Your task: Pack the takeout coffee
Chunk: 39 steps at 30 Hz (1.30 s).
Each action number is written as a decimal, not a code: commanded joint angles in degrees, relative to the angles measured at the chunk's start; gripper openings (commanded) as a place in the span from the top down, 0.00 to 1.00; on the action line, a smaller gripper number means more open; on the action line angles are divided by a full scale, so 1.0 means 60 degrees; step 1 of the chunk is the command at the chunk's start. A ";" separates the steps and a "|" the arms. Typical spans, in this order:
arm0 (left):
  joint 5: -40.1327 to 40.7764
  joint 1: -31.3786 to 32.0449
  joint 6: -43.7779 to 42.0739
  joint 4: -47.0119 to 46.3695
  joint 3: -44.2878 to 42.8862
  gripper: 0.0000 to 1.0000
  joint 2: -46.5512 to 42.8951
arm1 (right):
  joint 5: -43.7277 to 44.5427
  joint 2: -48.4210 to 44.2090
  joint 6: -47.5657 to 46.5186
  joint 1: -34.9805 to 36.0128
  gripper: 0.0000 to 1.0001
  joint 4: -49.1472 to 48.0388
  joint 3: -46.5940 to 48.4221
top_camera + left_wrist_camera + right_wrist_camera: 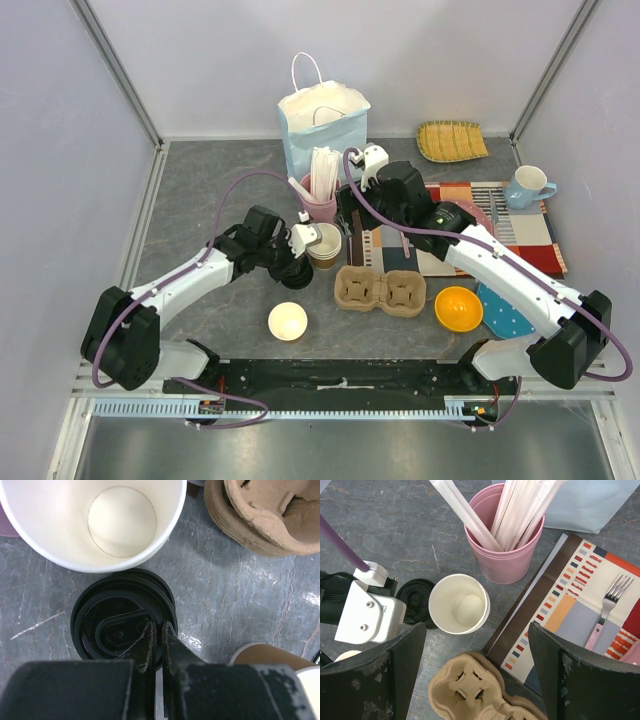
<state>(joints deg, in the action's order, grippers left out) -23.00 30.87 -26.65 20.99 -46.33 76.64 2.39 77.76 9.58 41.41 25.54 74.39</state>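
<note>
**Desk:** Item one, the coffee. Where is it?

**Operator:** I see it in two parts. A brown kraft paper cup (pixel 460 604) stands upright and open at mid-table, cream-white inside. The black sip lid (pixel 110 625) is just beside the cup on the left arm's side.

**Desk:** Hands?

**Operator:** The left gripper (pixel 158 630) has its fingers pressed almost together, tips at the lid's rim. They pinch the lid. The right gripper (pixel 476 670) is spread wide and holds nothing. It hangs above the cup and the carrier.

**Desk:** Surroundings, working outward.

**Operator:**
- A pulp cup carrier (pixel 380 291) sits near the cup, on the side toward the arm bases.
- A pink tumbler (pixel 505 555) of wrapped straws stands just behind the cup.
- A second open paper cup (pixel 288 321) stands nearer the bases.
- A patterned placemat (pixel 560 610) lies to the right with a fork (pixel 612 600) on it.
- An orange bowl (pixel 459 308) is right of the carrier.
- At the back are a pale blue paper bag (pixel 322 125), a blue mug (pixel 527 187) and a yellow woven dish (pixel 452 140).
</note>
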 commanded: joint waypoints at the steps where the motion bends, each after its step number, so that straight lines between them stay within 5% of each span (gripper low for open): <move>1: 0.0010 -0.0062 -0.0025 0.0732 -0.0511 0.98 -0.0351 | -0.0091 0.0034 -0.0089 0.0013 0.09 -0.0096 0.0331; 11: -0.1012 -0.0224 -0.0800 0.3496 -0.2253 0.98 -0.1726 | -0.0179 -0.0083 -0.0118 0.0013 0.09 -0.0096 0.0390; 16: -0.3090 0.0039 -0.3302 0.6324 -0.2811 0.98 -0.2518 | -0.0369 -0.0215 -0.0089 0.0013 0.09 -0.0126 0.0419; 21: -0.3680 0.0699 -0.4960 0.8580 -0.2914 0.98 -0.3032 | -0.0674 -0.0361 0.0058 0.0013 0.09 -0.0272 0.0258; 26: -0.3433 0.1355 -0.5765 0.9011 -0.2549 0.98 -0.3062 | -0.1306 -0.0435 0.0482 0.0027 0.10 -0.0638 0.0068; 32: -0.2392 0.2689 -0.5182 0.7445 -0.1787 0.98 -0.3326 | -0.1395 -0.0347 0.0702 0.0130 0.09 -0.0741 -0.0254; 39: -0.1542 0.2765 -0.5708 0.6800 -0.0937 0.98 -0.3807 | -0.1425 -0.0318 0.1493 0.0320 0.10 -0.0712 -0.0386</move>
<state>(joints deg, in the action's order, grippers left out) -35.77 47.18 -56.71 66.15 -54.35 57.01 -5.43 76.58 14.94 42.65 23.16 72.71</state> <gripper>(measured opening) 0.044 0.902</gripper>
